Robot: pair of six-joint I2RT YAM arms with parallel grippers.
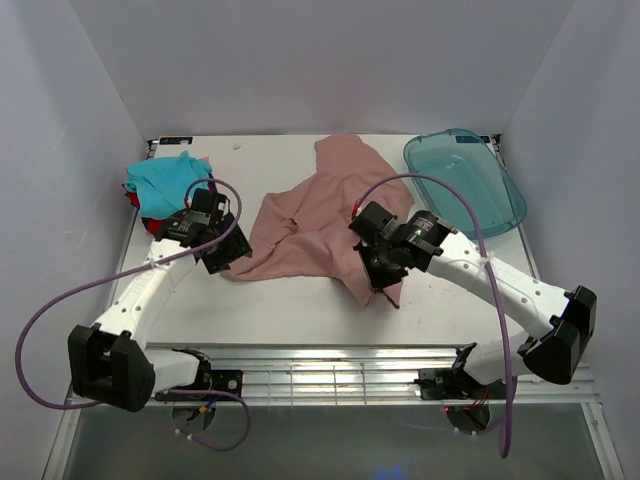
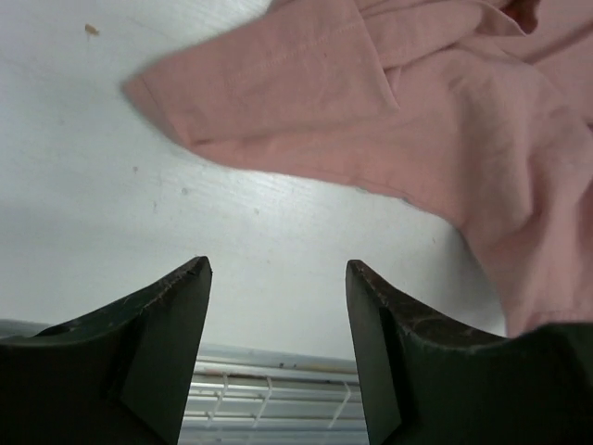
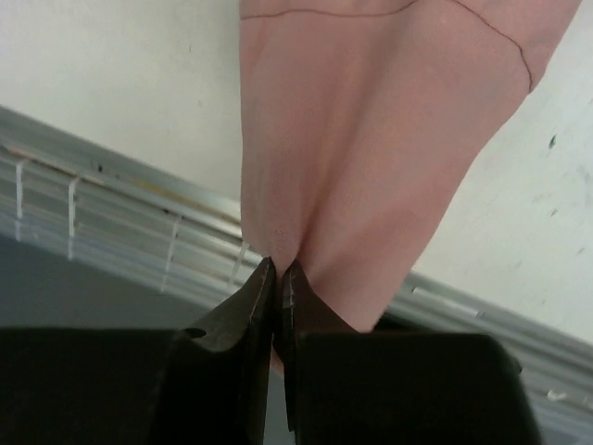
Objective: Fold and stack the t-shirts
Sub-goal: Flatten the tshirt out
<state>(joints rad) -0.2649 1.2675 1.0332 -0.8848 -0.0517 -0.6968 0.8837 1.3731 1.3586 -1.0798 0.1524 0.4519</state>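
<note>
The large dusty-pink t-shirt lies crumpled across the middle of the table. My right gripper is shut on a fold of it near its right front corner; the wrist view shows the pink cloth pinched between the closed fingertips. My left gripper is open and empty, just off the shirt's left corner, over bare table. A folded teal t-shirt lies on a red one at the back left. A bit of dark-blue cloth shows in that pile.
A translucent blue-green plastic tray sits at the back right. A slotted metal rail runs along the table's near edge. White walls enclose the table on three sides.
</note>
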